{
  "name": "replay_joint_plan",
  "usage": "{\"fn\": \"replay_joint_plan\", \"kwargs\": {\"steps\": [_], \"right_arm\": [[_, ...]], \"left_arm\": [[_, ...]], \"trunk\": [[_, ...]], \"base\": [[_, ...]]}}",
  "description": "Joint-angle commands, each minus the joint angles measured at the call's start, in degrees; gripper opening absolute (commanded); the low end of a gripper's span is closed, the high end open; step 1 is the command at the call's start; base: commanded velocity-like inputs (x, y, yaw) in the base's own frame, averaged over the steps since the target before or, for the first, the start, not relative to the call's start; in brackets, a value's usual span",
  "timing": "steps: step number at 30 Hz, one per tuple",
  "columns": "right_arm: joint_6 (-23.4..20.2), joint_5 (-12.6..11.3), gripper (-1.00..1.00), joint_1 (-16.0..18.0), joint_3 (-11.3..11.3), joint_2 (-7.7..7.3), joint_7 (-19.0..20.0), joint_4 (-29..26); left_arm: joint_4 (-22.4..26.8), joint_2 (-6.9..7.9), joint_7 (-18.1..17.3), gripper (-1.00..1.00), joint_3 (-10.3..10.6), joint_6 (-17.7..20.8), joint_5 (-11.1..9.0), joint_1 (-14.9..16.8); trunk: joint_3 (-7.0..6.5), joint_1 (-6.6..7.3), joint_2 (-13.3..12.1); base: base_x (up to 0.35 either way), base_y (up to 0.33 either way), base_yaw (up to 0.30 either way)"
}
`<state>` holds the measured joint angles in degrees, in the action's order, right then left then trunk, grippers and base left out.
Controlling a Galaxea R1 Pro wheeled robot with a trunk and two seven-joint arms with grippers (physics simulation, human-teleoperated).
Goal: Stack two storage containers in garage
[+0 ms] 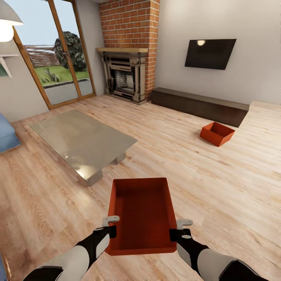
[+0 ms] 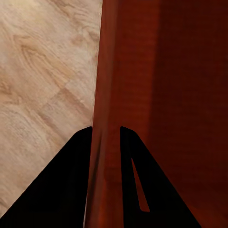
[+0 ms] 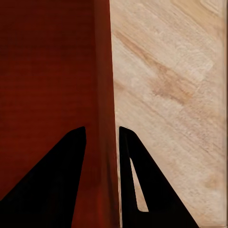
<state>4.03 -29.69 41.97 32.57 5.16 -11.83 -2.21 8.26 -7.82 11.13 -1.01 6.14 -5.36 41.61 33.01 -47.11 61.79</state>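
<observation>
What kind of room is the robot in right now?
It looks like a living room: a brick fireplace, a TV on the wall, and a low coffee table on the wood floor.

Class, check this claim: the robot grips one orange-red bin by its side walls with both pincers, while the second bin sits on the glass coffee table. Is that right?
One detail is wrong. The second bin sits on the wood-plank floor near the low dark cabinet, not on the coffee table; the head view shows this. The left pincer and right pincer do clamp the held bin's side walls.
</observation>
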Motion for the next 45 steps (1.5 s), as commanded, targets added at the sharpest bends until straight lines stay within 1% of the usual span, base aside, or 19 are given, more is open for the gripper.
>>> {"fn": "replay_joint_plan", "kwargs": {"steps": [1, 9, 45], "right_arm": [[0.5, 0.2, -1.00, 0.0, -0.7, 0.03, 1.2, -1.5], [0.5, 0.2, -1.00, 0.0, -0.7, 0.03, 1.2, -1.5], [0.4, 0.2, -1.00, 0.0, -0.7, 0.03, 1.2, -1.5]], "left_arm": [[-0.1, -0.01, 0.5, -1.00, 0.7, 0.3, -1.5, 0.0], [-0.1, -0.01, 0.5, -1.00, 0.7, 0.0, -1.5, 0.0], [-0.1, -0.01, 0.5, -1.00, 0.8, -0.1, -1.4, 0.0]], "trunk": [[0.05, 0.03, 0.0], [0.05, 0.03, 0.0], [0.05, 0.03, 0.0]], "base": [[-0.245, -0.174, 0.000], [-0.122, -0.093, 0.034], [-0.001, 0.000, 0.297]]}}
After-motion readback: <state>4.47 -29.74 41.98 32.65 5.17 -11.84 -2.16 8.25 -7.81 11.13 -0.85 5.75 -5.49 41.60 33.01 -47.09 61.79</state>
